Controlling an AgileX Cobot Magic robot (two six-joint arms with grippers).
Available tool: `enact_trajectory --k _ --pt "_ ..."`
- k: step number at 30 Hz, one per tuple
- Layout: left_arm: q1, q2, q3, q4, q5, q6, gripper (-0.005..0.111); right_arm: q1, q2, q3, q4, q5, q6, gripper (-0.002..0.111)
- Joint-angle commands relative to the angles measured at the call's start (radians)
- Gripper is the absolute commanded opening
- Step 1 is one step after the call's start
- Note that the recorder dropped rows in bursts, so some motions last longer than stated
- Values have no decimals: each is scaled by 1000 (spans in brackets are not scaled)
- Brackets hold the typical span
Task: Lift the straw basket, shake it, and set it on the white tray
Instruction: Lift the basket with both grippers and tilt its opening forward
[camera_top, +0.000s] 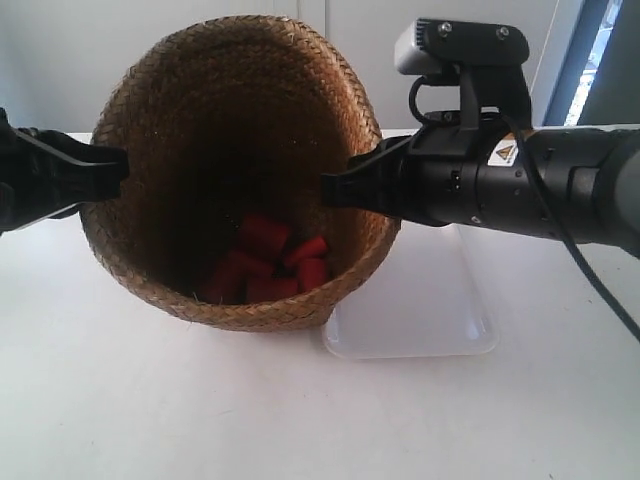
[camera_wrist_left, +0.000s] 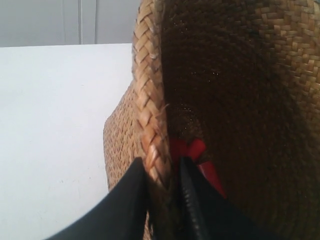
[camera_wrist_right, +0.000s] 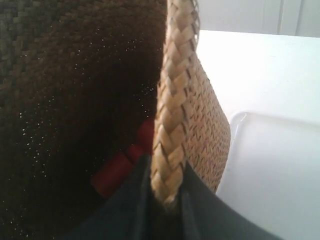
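Observation:
The brown straw basket is held between both arms, tipped so its mouth faces the exterior camera. Several red blocks lie inside against its lower wall. My left gripper is shut on the braided rim, one finger outside and one inside. My right gripper is shut on the opposite rim the same way. In the exterior view the left gripper pinches the rim at that view's left and the right gripper at its right. The white tray lies on the table beside and partly behind the basket.
The white table spreads around the basket. A pale wall stands behind it. A dark window frame shows at the back on the exterior view's right. The tray also shows in the right wrist view.

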Motion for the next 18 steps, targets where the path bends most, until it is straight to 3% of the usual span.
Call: enact_trajectory --k 1,18 --pt "-11 -60 -2 24 27 30 0 -14 -27 2 -37 40 -45 0" --pt "-9 -83 1 50 79 69 0 -14 -3 2 -66 64 -49 0"
